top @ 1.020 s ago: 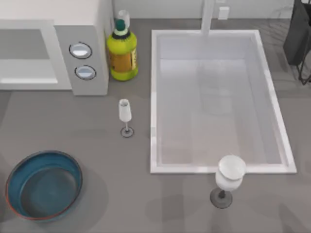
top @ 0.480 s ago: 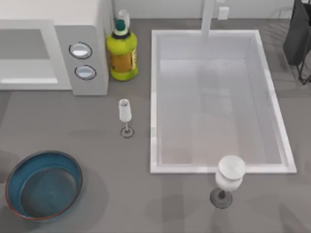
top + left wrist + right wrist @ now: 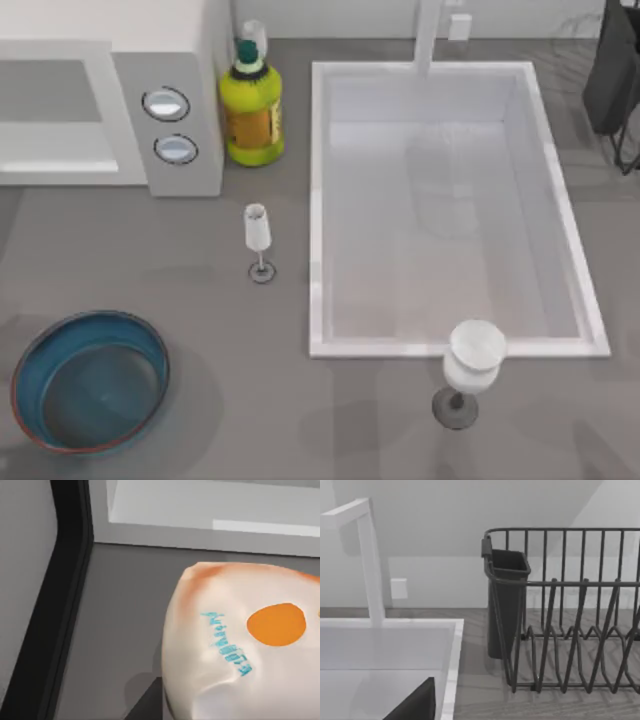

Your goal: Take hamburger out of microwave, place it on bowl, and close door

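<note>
Hamburger [image 3: 250, 645] is held in left claw above a grey countertop w/ a black frame edge beside it, bowl [image 3: 90, 381] is lying at tabletop front-left, claw state: left holding, right can't tell.

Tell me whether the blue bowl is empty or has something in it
Empty. The top view shows the bowl with a bare teal inside; the hamburger is held elsewhere, close to the left wrist camera.
</note>
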You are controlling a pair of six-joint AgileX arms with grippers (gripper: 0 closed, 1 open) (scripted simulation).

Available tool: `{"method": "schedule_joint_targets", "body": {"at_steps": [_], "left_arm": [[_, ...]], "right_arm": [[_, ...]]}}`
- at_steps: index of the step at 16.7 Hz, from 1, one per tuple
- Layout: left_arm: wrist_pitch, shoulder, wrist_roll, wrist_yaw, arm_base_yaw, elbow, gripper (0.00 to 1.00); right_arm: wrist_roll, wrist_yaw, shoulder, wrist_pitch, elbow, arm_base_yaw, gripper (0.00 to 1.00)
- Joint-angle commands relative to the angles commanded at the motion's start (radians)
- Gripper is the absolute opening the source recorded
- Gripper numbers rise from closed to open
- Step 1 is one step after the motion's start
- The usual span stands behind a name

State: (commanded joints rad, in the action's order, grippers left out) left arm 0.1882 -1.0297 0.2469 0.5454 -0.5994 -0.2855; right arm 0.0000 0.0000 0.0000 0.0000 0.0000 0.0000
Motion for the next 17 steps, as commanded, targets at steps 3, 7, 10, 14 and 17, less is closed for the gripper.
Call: {"method": "schedule_joint_targets", "body": {"at_steps": [3,7,10,14,17], "left_arm": [[-0.038,0.009,0.0,0.005,-0.007,-0.028,0.0],[-0.036,0.005,0.002,0.004,-0.003,-0.026,0.0],[-0.068,-0.017,-0.053,-0.024,0.024,-0.053,0.0],[-0.195,-0.1,-0.272,-0.126,0.133,-0.161,0.0],[-0.344,-0.196,-0.527,-0.236,0.258,-0.285,0.0]], "right_arm": [[0.0,0.0,0.0,0.0,0.0,0.0,1.0],[0.0,0.0,0.0,0.0,0.0,0.0,1.0],[0.0,0.0,0.0,0.0,0.0,0.0,1.0],[0.0,0.0,0.0,0.0,0.0,0.0,1.0],[0.0,0.0,0.0,0.0,0.0,0.0,1.0]]}}
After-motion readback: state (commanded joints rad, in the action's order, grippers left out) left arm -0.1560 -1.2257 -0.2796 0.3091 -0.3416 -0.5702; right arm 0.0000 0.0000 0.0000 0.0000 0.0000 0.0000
